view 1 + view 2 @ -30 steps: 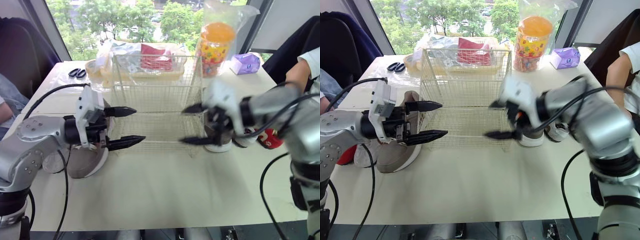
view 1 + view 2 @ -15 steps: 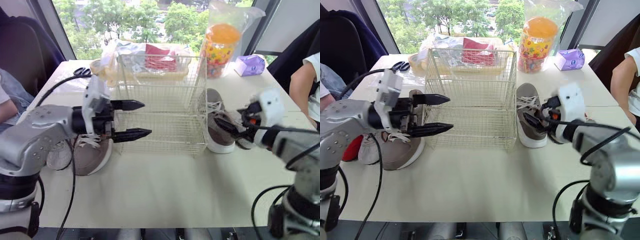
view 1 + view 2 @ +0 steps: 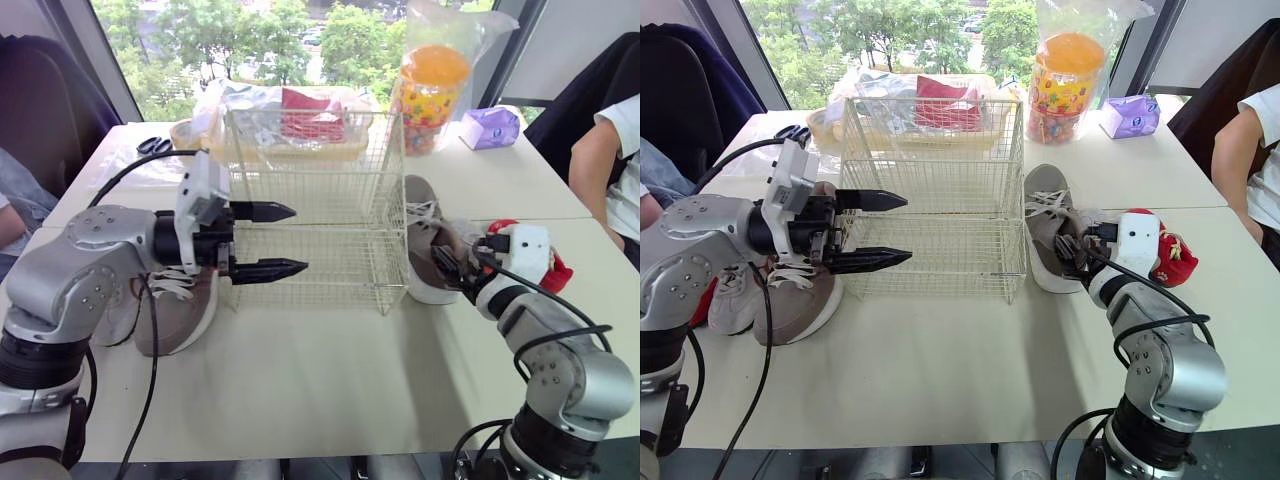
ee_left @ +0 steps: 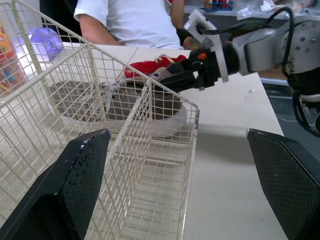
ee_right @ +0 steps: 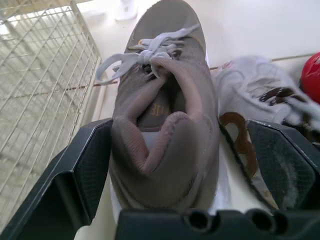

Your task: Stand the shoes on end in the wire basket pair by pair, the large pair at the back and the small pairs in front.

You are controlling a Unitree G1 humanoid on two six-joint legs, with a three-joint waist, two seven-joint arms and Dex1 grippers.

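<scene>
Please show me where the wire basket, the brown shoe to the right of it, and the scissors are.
wire basket (image 3: pixel 940 262), right eye view, on its front wall.
brown shoe (image 5: pixel 167 132), right wrist view, on the heel collar.
scissors (image 3: pixel 153 146), left eye view, on the black handles.

We see a pale worktop (image 3: pixel 330 370) carrying a wire basket (image 3: pixel 320 270) near its middle. The left taupe shoe (image 3: pixel 180 310) lies flat just left of the basket, with 1 small white shoe (image 3: pixel 735 300) beside it on its outer side. The right taupe shoe (image 3: pixel 1045 235) lies just right of the basket, with a patterned white shoe (image 5: pixel 255 95) and a red shoe (image 3: pixel 1170 262) beyond it. At the back we find an orange-lidded jar (image 3: pixel 430 85), a purple pack (image 3: pixel 490 127), a cream tray (image 3: pixel 187 135) and black scissors (image 3: pixel 155 146).
</scene>
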